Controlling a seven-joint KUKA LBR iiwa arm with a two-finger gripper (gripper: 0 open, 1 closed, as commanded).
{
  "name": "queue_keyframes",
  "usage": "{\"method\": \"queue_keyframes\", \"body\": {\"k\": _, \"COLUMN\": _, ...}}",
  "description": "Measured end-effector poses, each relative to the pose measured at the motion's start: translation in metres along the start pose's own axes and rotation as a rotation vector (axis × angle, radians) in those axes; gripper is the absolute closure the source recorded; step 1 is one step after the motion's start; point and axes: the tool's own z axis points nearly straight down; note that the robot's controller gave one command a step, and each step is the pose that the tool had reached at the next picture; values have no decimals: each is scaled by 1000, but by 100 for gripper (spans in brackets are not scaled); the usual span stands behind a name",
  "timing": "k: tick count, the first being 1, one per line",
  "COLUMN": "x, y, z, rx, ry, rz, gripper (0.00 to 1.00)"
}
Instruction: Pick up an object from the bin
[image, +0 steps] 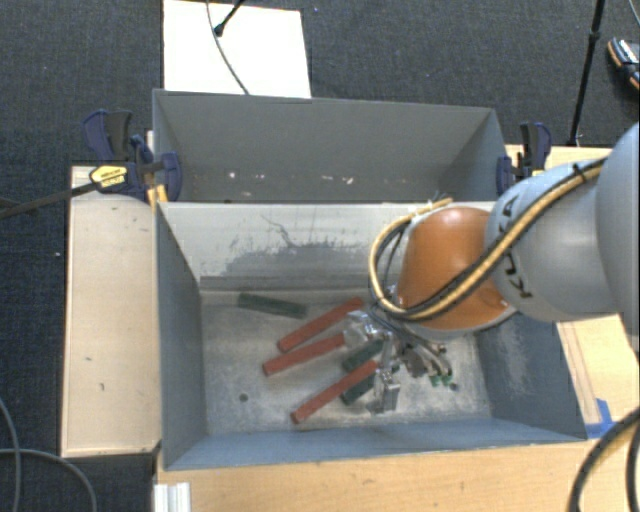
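Though well down into the grey bin, right of centre at floor level, no clear read on gripper state: apart, together or clamped on something, cannot tell. Metal tip in among the rods. Orange wrist cover and looped cables directly above it, grey arm in from the right.

Nearest thing: short dark green rod, diagonal on the floor, right at the tip's left side. Real contact or mere overlap: cannot tell.

Alongside it, front red-brown rod, long, flat on the floor, from front-left up toward the tip, upper end meeting the gripper hardware.

Second dark green piece just behind and left of the tip, partly hidden under the wrist.

Two more to the left, roughly parallel, same diagonal:
- rear red-brown rod, upper end close under the orange cover
- middle red-brown rod, between rear and front ones, near the gripper but apart from the tip

Lone dark green rod at back-left, at the foot of the rear wall, well apart from the gripper.

Small green bits just right of the tip, too small to identify.

All rods flat on the bin floor.
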Motion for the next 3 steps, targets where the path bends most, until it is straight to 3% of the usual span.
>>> {"method": "queue_keyframes", "body": {"k": 1, "x": -4, "y": 16, "z": -8, "rx": 0, "ry": -3, "rz": -25, "gripper": 0}}
{"method": "queue_keyframes", "body": {"k": 2, "x": 0, "y": 15, "z": 20, "rx": 0, "ry": -1, "rz": -24, "gripper": 0}}
{"method": "queue_keyframes", "body": {"k": 3, "x": -11, "y": 14, "z": 20, "rx": -1, "ry": -6, "rz": -11, "gripper": 100}}
